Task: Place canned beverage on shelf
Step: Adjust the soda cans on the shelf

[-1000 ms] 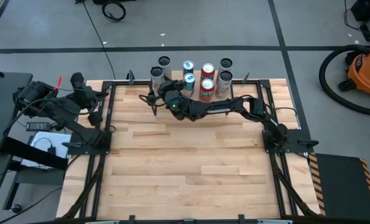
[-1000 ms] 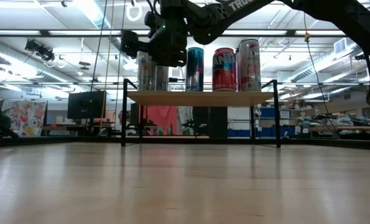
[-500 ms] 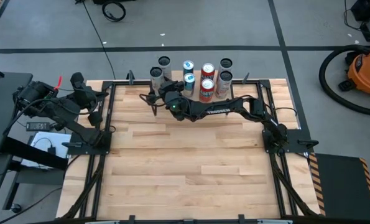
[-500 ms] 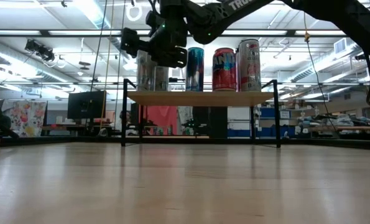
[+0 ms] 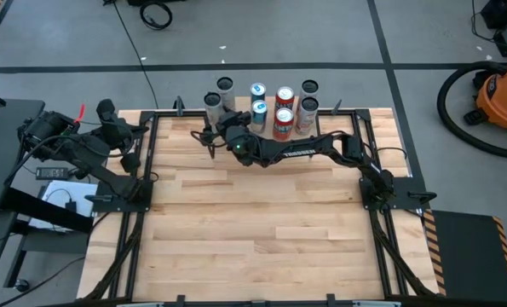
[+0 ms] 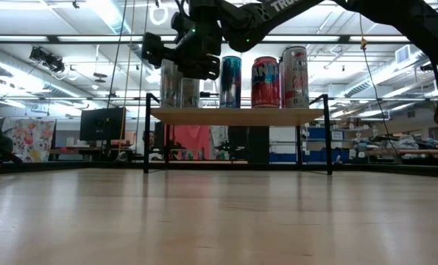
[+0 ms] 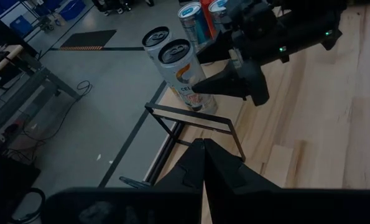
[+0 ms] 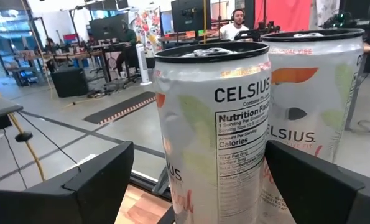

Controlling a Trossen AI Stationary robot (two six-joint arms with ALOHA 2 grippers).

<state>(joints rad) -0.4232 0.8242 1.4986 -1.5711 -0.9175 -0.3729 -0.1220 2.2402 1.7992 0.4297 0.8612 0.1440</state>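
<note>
Almost nothing has moved since a second ago: the right gripper (image 5: 212, 130) hangs at the shelf's (image 6: 237, 115) left end, jaws wide on either side of a white Celsius can (image 8: 212, 134) standing there without gripping it. The left gripper (image 5: 138, 128), pinched shut, waits off the bench's far left corner.

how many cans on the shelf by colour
white/silver cans: 4
blue cans: 2
red cans: 2
total: 8, all standing on the shelf
</note>
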